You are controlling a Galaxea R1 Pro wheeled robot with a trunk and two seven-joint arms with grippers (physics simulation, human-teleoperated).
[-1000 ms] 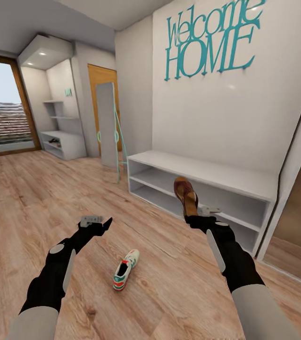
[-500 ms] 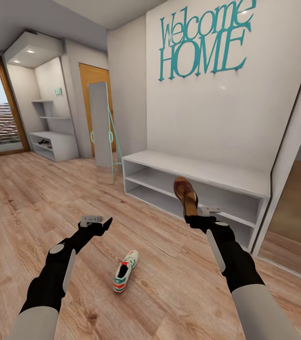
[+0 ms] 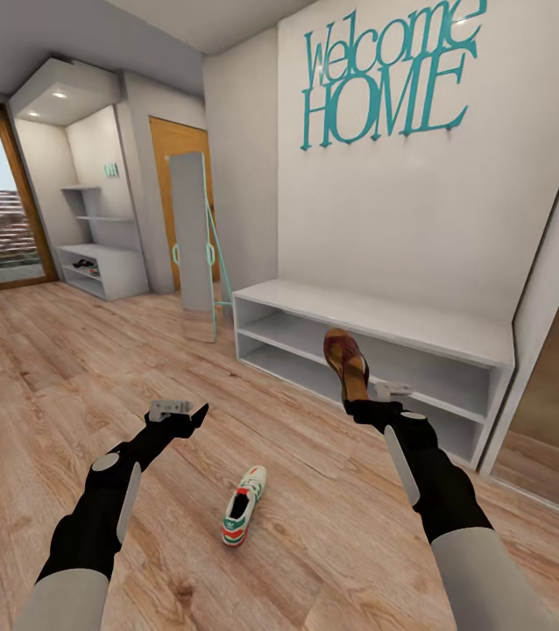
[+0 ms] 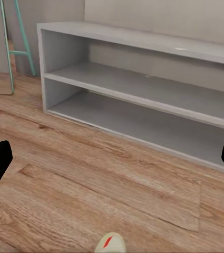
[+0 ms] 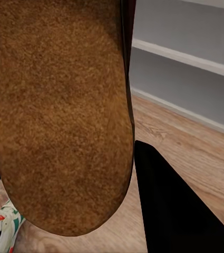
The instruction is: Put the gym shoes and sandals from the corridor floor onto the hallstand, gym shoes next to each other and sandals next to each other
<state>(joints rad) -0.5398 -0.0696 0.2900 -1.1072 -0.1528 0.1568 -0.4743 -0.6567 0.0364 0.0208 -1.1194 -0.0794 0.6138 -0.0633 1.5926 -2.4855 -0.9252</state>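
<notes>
Shoes for the rack: one sandal in hand, none shelved nearby

Left gripper (image 3: 177,410) hangs wide and empty; a white green-striped lace-up sneaker (image 3: 243,516) lies on the wood-plank floor (image 3: 34,368); right gripper (image 3: 369,396) clamps a brown tan-soled leather sandal (image 3: 346,361) upright before the pale grey two-shelf rack (image 3: 385,322), whose near shelves look bare. Most of the job remains.

Open shelves (image 3: 358,346); gym shoe (image 3: 243,517) underfoot.

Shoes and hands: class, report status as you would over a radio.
Right hand shut on sandal, held upright before rack. Left hand open, empty. One gym shoe on floor. Path to rack clear.
</notes>
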